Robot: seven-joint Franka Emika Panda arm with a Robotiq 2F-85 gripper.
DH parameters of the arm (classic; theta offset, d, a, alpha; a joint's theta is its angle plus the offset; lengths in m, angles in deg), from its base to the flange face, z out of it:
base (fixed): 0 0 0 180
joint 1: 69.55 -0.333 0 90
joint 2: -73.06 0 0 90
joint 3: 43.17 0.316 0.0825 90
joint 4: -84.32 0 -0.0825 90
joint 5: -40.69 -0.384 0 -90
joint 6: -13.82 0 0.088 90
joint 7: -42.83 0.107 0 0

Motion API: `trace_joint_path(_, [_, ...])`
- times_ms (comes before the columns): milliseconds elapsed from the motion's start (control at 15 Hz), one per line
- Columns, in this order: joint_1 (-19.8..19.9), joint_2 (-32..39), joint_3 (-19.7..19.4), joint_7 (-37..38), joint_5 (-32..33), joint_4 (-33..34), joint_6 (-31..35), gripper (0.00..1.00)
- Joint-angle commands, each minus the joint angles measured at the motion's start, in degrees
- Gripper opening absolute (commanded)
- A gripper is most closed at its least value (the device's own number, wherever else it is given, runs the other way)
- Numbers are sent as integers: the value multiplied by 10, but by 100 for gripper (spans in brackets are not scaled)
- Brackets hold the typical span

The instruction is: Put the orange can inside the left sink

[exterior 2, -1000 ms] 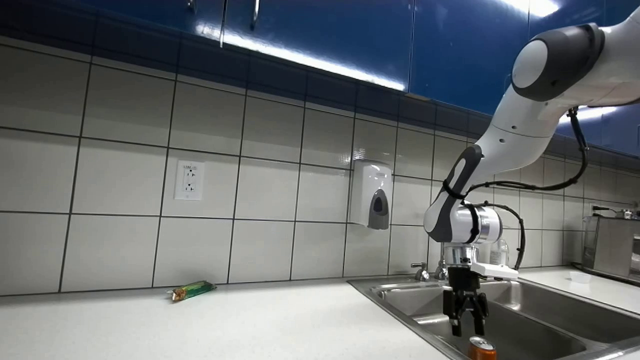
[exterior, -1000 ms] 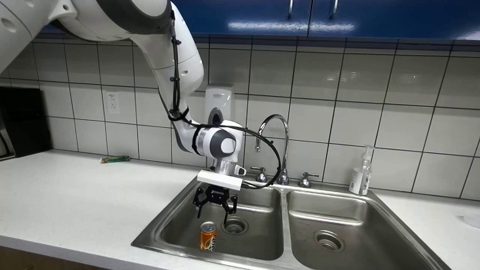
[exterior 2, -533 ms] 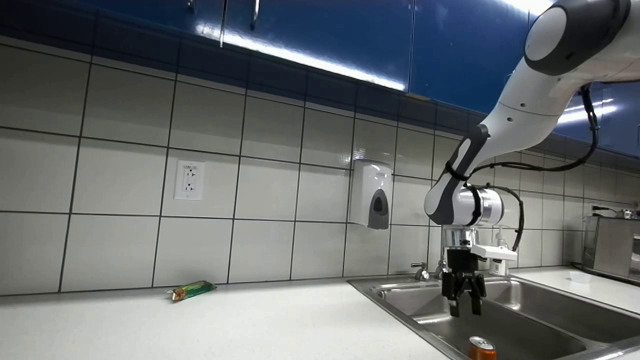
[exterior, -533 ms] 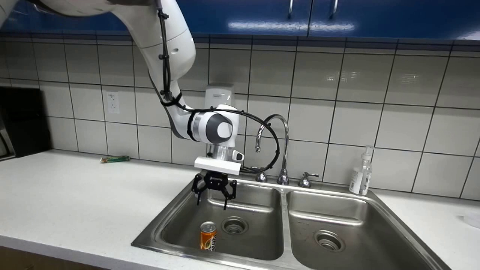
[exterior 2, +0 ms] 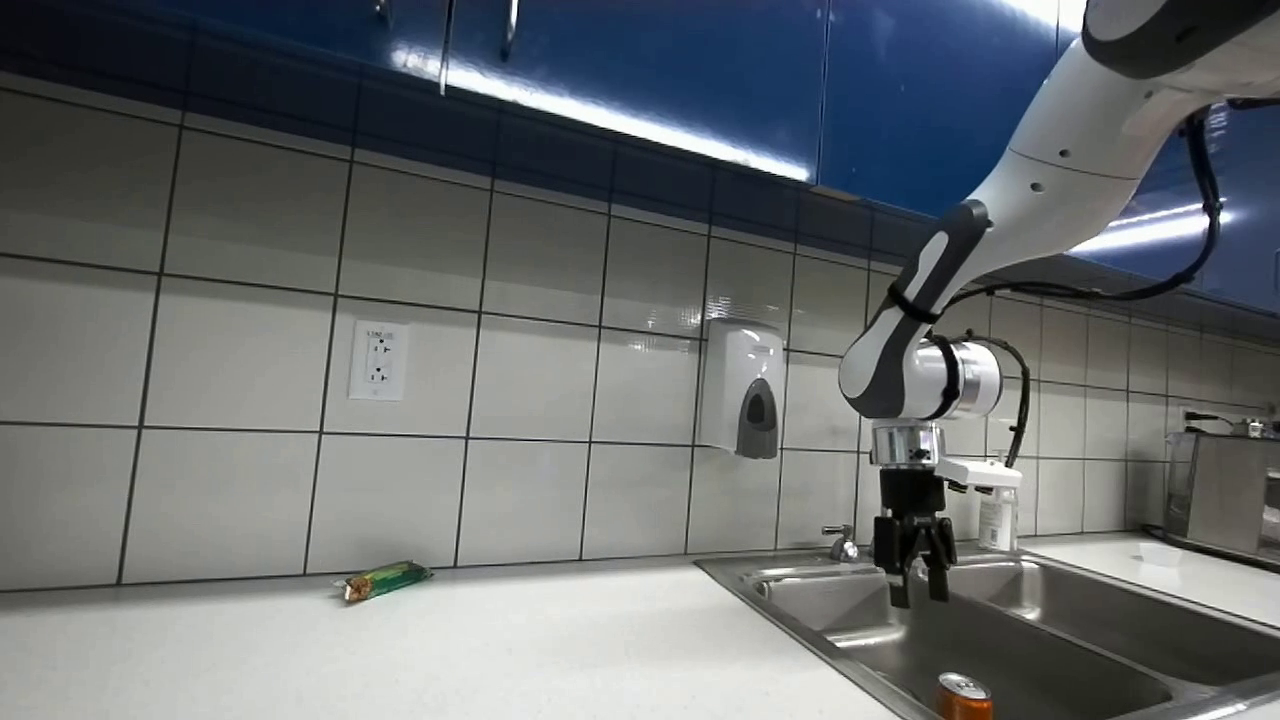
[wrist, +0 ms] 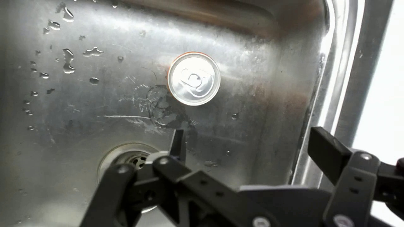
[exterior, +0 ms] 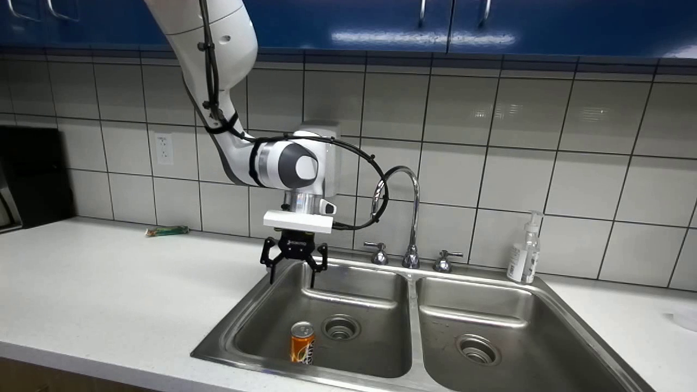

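Observation:
The orange can stands upright inside the left sink, near its front wall and beside the drain. In an exterior view only the can's upper part shows at the bottom edge. In the wrist view I see the can's silvery top on the floor of the left sink. My gripper is open and empty, above the back left of the left sink, higher than the can and apart from it. The open gripper also shows in an exterior view and in the wrist view.
A faucet stands behind the sinks, with a pump bottle at the back right. The right basin lies beyond the divider. A green wrapper lies on the counter. Blue cabinets hang overhead.
My gripper has risen away from the can and moved back and to the left in an exterior view. It is open throughout. The can has not moved.

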Motion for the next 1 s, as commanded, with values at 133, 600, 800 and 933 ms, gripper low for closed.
trace_joint_path(133, [-29,-83,8,-15,27,-71,8,100])
trace_joint_path(600, [-75,-151,17,-14,56,-128,7,100])
trace_joint_path(800, [-94,-172,22,-13,62,-148,5,100])
trace_joint_path(933, [-105,-183,24,-15,65,-159,4,100])
